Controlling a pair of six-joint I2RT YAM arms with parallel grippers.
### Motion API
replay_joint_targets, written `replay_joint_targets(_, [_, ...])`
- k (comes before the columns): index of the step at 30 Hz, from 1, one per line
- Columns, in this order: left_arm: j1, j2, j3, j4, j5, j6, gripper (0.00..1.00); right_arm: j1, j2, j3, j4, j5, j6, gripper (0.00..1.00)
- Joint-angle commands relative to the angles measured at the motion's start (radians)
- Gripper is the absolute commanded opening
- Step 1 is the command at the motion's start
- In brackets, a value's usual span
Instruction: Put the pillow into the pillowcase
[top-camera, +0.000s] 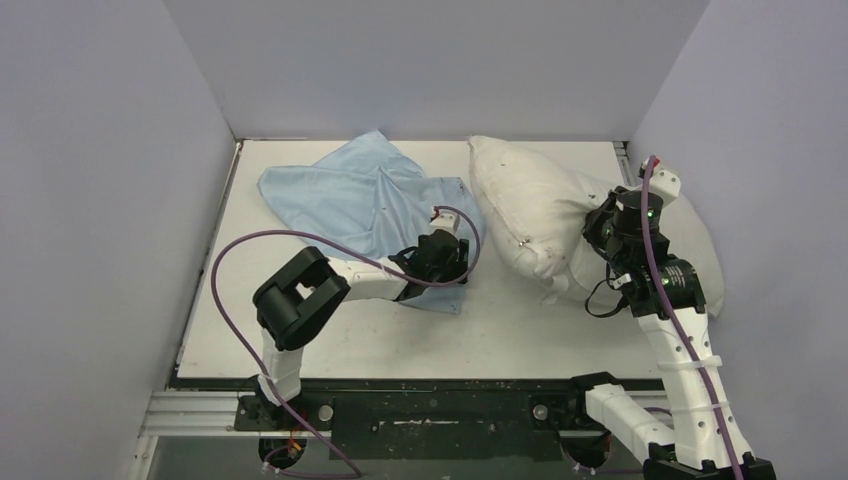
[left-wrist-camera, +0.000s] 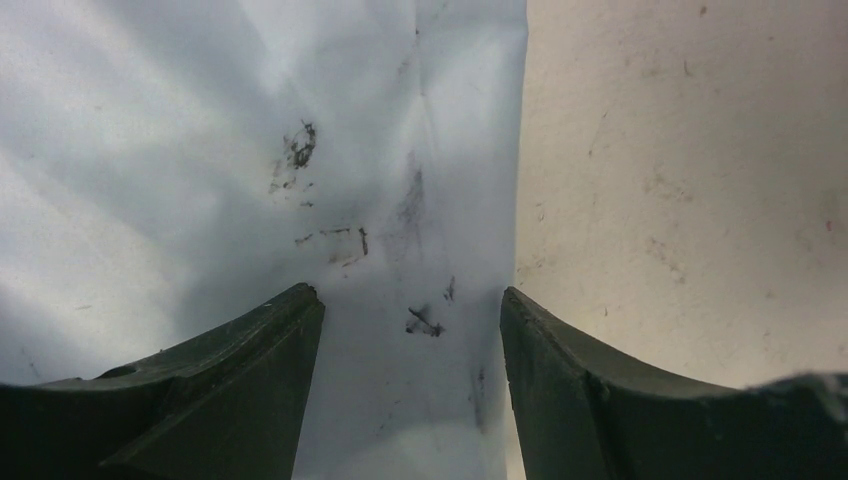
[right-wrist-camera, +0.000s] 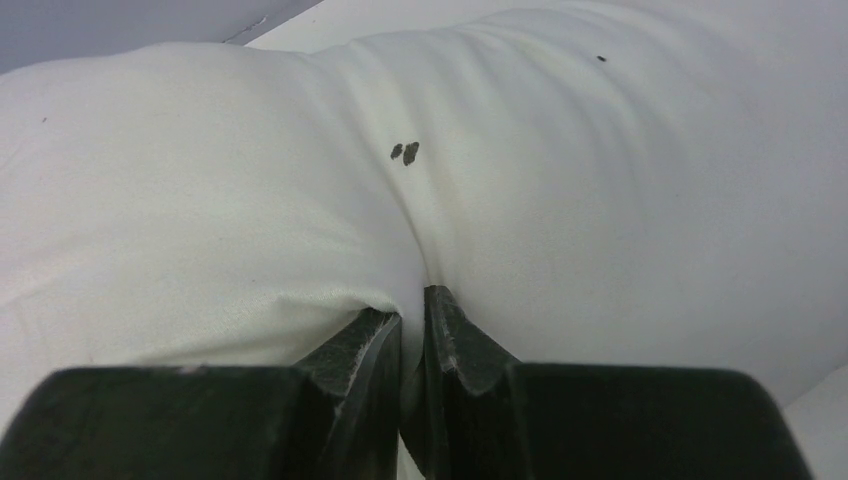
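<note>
The light-blue pillowcase (top-camera: 350, 195) lies wrinkled and flat at the back left of the table. My left gripper (top-camera: 442, 268) points down over its near right corner. In the left wrist view that gripper (left-wrist-camera: 410, 300) is open, with the cloth (left-wrist-camera: 250, 150) below and its edge running just inside the right finger (left-wrist-camera: 560, 380). The plump off-white pillow (top-camera: 530, 215) lies at the back right. My right gripper (top-camera: 603, 240) grips it near its middle. The right wrist view shows that gripper (right-wrist-camera: 412, 300) shut on a pinched fold of pillow fabric (right-wrist-camera: 200, 200).
The white table (top-camera: 330, 340) is bounded by grey walls at the left, back and right; the pillow rests against the right wall (top-camera: 740, 150). Bare table surface (left-wrist-camera: 680, 180) shows right of the pillowcase's edge. A purple cable (top-camera: 225, 260) loops over the left arm.
</note>
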Motion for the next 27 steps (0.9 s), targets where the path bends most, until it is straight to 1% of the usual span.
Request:
replay_joint_targets(1, [-0.015,0.01,0.024,0.084,-0.047,-0.012,0.62,-0.012,-0.022,0.034,0.114,0.044,0.047,0.0])
replay_joint_targets(5, [-0.024,0.034,0.025,0.067,-0.059,-0.024,0.54,-0.012,-0.03,0.016,0.131,0.029,0.056,0.0])
replay_joint_targets(10, [-0.048,0.05,0.038,0.035,-0.092,-0.037,0.54,-0.012,-0.04,0.004,0.129,0.026,0.068,0.0])
replay_joint_targets(13, [-0.061,0.059,0.055,0.026,-0.122,-0.034,0.47,-0.012,-0.051,-0.004,0.129,0.034,0.074,0.0])
replay_joint_targets(14, [-0.065,0.066,0.066,0.014,-0.131,-0.03,0.43,-0.012,-0.053,-0.005,0.128,0.035,0.076,0.0])
replay_joint_targets(15, [-0.07,0.074,0.08,-0.004,-0.146,-0.024,0.36,-0.012,-0.056,-0.002,0.127,0.035,0.077,0.0])
replay_joint_targets(17, [-0.077,0.076,0.104,-0.053,-0.173,-0.013,0.16,-0.012,-0.056,0.006,0.122,0.035,0.075,0.0])
replay_joint_targets(19, [-0.083,0.054,0.11,-0.097,-0.194,-0.004,0.0,-0.012,-0.056,0.018,0.113,0.027,0.066,0.0])
replay_joint_targets(23, [-0.066,-0.077,0.038,-0.102,-0.172,-0.022,0.0,-0.012,-0.063,0.04,0.099,-0.055,0.062,0.0])
replay_joint_targets(27, [-0.011,-0.249,-0.077,-0.07,-0.134,-0.035,0.0,-0.012,-0.085,0.003,0.091,-0.143,0.023,0.0])
